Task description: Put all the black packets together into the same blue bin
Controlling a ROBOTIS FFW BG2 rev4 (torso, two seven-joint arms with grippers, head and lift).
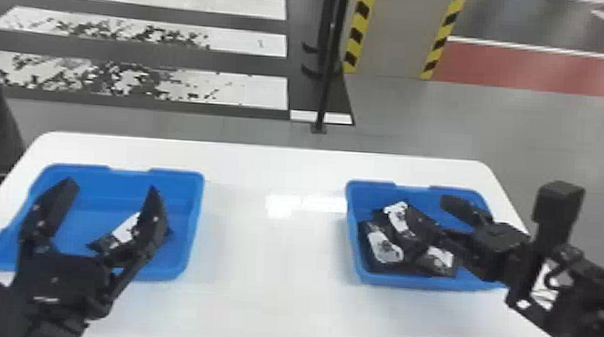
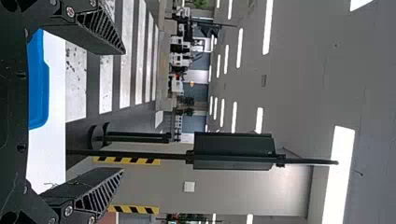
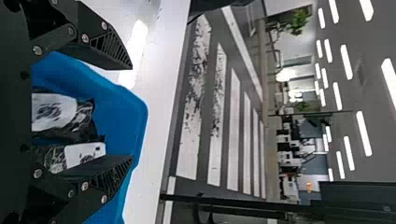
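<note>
With left tool (image 1: 112, 185) spread wide, gripping nothing, hovers at the left blue bin (image 1: 75, 168), near a lone black packet (image 1: 123, 230) inside. Seems ready to gather it; next, probably calls for pinching it, then adding it to the heaped packets (image 1: 385, 248) in the right blue bin (image 1: 353, 244). Hangs wide and empty there with right tool (image 3: 131, 113).

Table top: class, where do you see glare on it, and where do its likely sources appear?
Head view: a bright patch on the white table between left bin and right bin; right wrist view: a streak beside a bin; both wrist views: glowing ceiling lights.
</note>
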